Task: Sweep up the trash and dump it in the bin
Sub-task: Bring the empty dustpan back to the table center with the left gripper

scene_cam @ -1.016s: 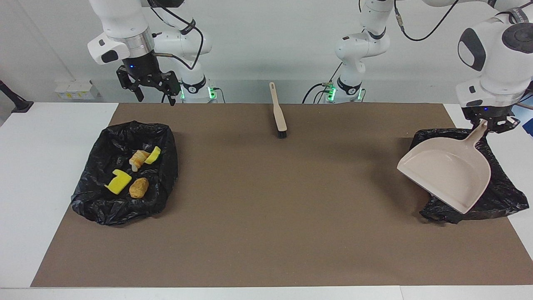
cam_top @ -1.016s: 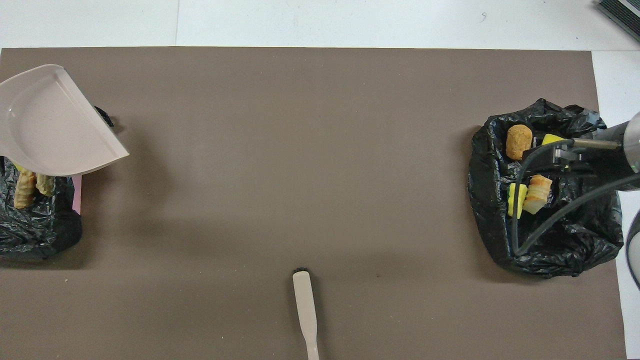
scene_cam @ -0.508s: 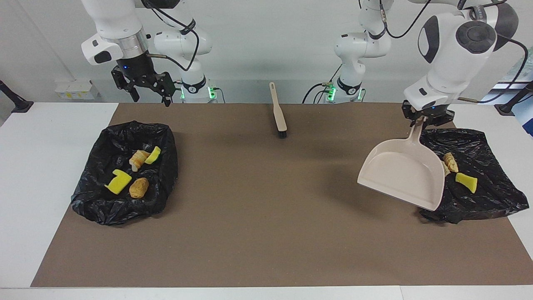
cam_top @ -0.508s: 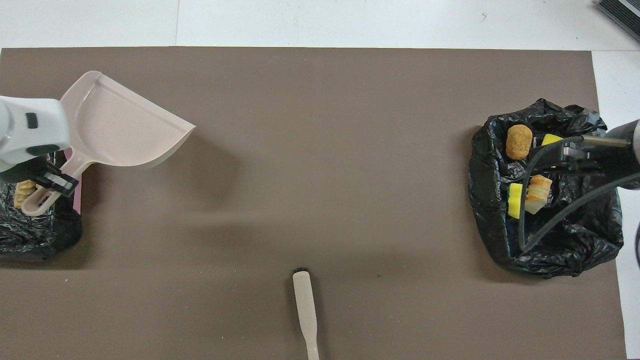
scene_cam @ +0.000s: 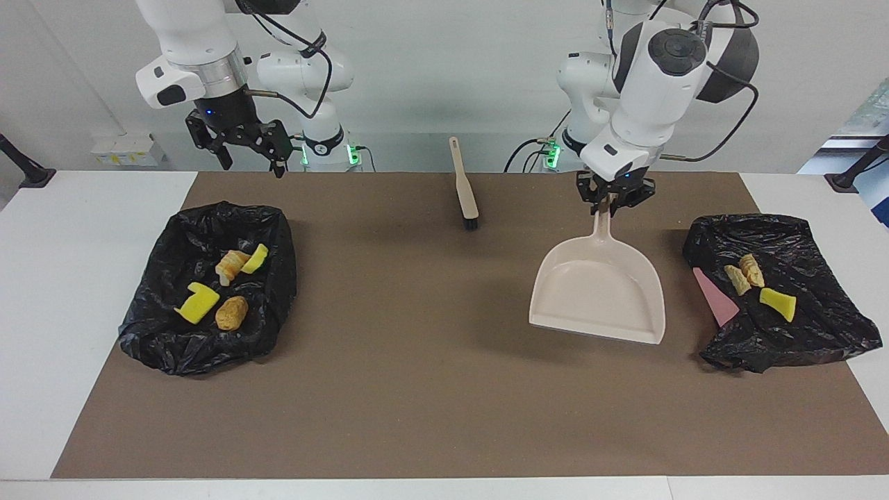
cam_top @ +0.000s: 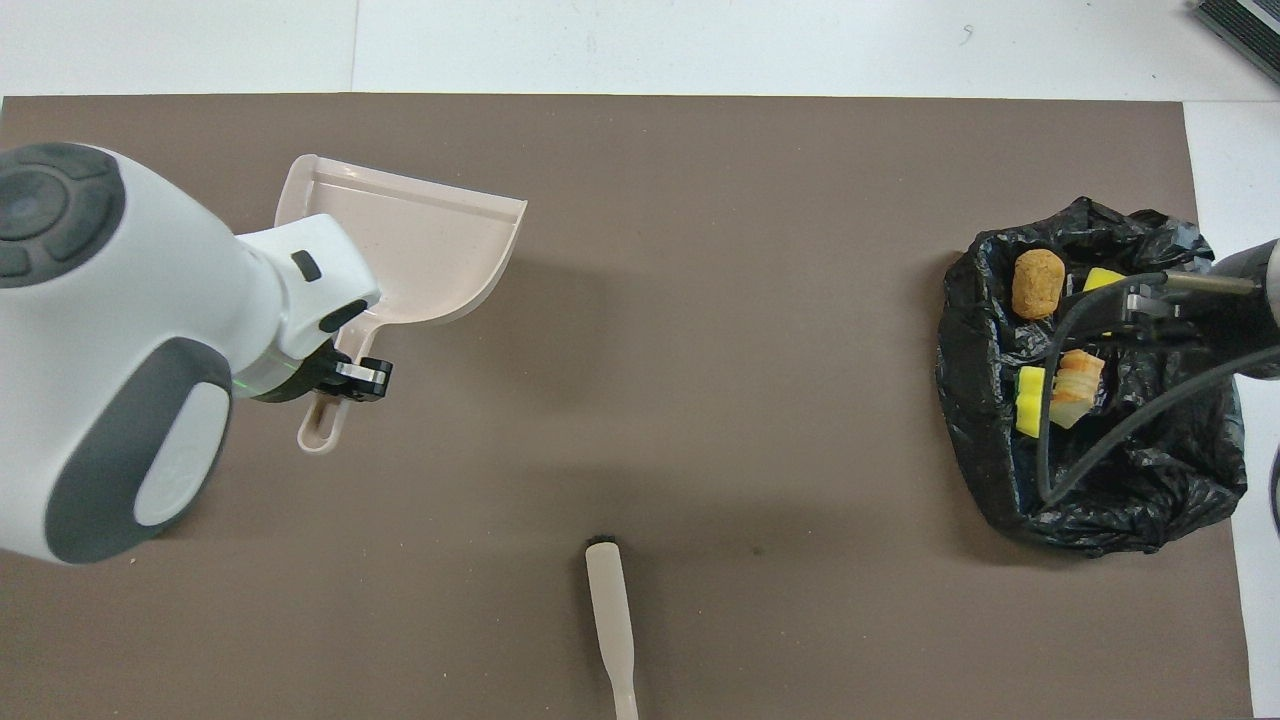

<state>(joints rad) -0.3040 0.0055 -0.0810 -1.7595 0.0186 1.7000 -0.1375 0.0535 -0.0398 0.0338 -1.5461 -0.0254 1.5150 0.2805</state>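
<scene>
Left gripper [scene_cam: 614, 201] grips the empty beige dustpan [scene_cam: 597, 295] above the mat; trash [scene_cam: 753, 281] sits bagged well aside. Right gripper [scene_cam: 250, 149], fingers spread, hovers waiting.

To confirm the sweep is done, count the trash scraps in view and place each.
7. Four scraps in the bag at the right arm's end; three scraps in the bag at the left arm's end. Folds may hide more.

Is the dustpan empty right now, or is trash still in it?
Empty: the dustpan, held by the left gripper, shows a bare pale inside in both views.
</scene>
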